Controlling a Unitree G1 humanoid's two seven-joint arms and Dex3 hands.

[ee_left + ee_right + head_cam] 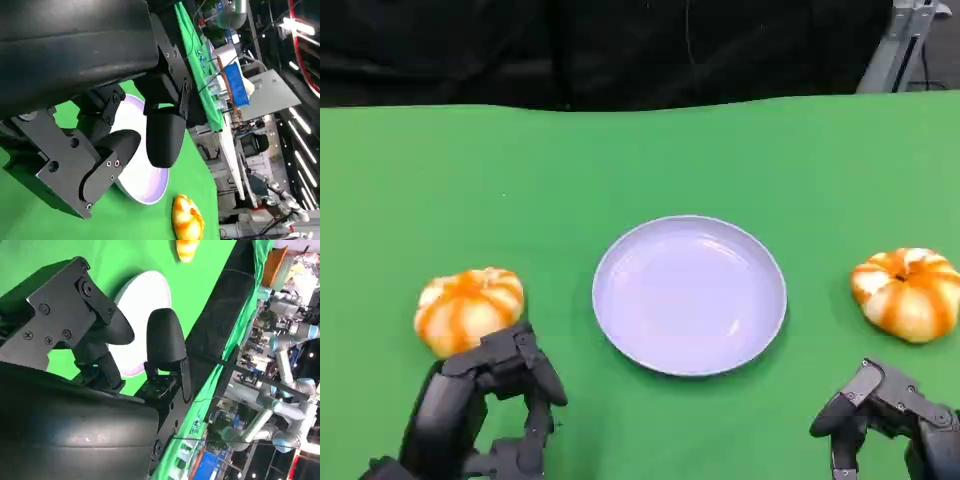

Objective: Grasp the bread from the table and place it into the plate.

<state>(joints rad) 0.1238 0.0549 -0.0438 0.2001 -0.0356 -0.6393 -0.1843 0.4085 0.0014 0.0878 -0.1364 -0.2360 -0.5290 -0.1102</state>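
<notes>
Nearest, the left hand (485,405) sits at the near side of the green table (640,160), left of the plate (689,295), its fingers curled loosely and holding nothing; they lie just beside the left bread (469,308), and whether they touch it I cannot tell. The right hand (890,415) is at the near right of the plate, fingers apart and bent, also holding nothing, with a gap of green between it and the right bread (908,292).

Both breads are round, orange-and-cream striped and shaped like small pumpkins, lying on the table and not in the plate. One is left of the plate, the other right of it, each clear of its rim. Nothing stands between either bread and the plate.

The plate is pale lilac, round and shallow, with nothing in it, at the middle of the table. In the left wrist view it shows past the black fingers (162,132), with a bread (187,217) beyond it.

Behind the plate, the table's far edge meets a black curtain (600,50), and a grey metal stand (900,45) rises at the far right. No brand, label or writing can be read anywhere; the cluttered benches in the wrist views are too blurred to make out.
</notes>
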